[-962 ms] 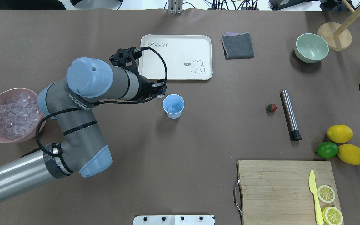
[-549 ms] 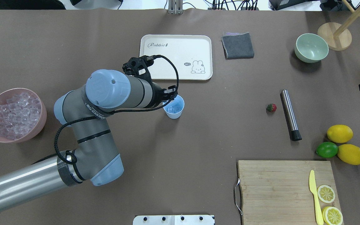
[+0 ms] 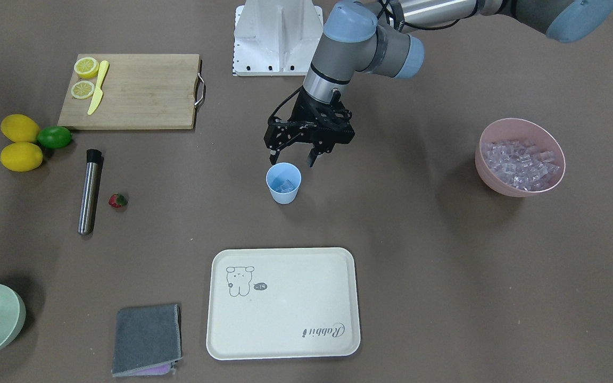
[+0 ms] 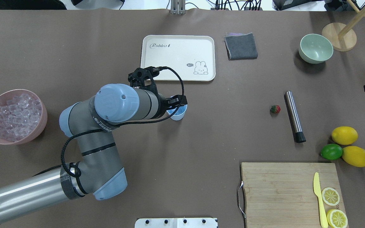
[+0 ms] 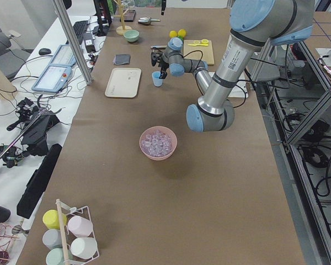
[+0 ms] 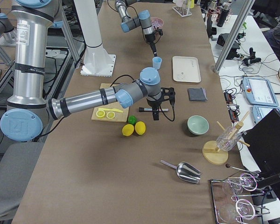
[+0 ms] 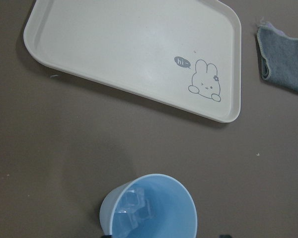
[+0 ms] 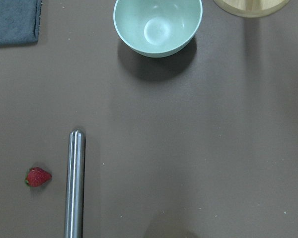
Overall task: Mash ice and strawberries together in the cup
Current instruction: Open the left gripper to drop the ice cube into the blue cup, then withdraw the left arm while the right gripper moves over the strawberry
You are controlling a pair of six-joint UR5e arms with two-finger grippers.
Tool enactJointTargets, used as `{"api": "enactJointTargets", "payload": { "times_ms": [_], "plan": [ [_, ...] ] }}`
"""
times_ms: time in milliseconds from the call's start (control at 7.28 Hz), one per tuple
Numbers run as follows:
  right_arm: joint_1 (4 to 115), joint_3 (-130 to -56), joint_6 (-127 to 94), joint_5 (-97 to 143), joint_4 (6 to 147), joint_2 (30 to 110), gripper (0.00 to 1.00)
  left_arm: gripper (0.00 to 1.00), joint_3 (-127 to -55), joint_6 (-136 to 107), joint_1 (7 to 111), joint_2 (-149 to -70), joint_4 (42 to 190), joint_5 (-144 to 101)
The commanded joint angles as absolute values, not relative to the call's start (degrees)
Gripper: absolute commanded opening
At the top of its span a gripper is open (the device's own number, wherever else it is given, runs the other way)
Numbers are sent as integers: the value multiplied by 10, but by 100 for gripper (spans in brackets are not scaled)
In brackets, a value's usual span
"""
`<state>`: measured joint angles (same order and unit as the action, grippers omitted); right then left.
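Observation:
The light-blue cup (image 3: 284, 196) stands upright mid-table with a few clear ice cubes (image 3: 286, 185) in its bottom; the left wrist view shows the cup (image 7: 181, 213) and the ice (image 7: 134, 210) from above. My left gripper (image 3: 292, 157) hangs just above the cup's robot-side rim, open and empty. In the overhead view it (image 4: 176, 106) covers most of the cup (image 4: 179, 116). The strawberry (image 4: 275, 109) lies on the table beside a metal rod (image 4: 294, 115). My right gripper (image 6: 154, 114) hovers over that area; it is open.
A pink bowl (image 4: 41, 126) full of ice sits at the robot's left. A cream tray (image 4: 157, 63) lies beyond the cup, with a grey cloth (image 4: 241, 46) and pale green bowl (image 4: 315, 47) to its right. Lemons and a lime (image 4: 331, 152) sit by the cutting board (image 4: 280, 190).
My left arm has swung right and toward the robot. Its gripper went from beside the cup's left rim to over the cup, hiding most of it from above.

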<state>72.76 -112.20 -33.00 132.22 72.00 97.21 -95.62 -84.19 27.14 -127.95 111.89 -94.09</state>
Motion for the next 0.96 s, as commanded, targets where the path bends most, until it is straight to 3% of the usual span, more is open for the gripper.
{"api": "enactJointTargets", "payload": {
  "times_ms": [0,549,824],
  "plan": [
    [725,-1127,-331,1321,722,962,100,100,-1051,-711,271,-1257,946,-967],
    [690,-1124,-380,1318,722,941,100,100,-1239,-469,434,-1124,735,-1096],
    [632,-1125,-483,1288,725,886,100,100,-1254,-297,573,-1041,721,-1178]
  ]
}}
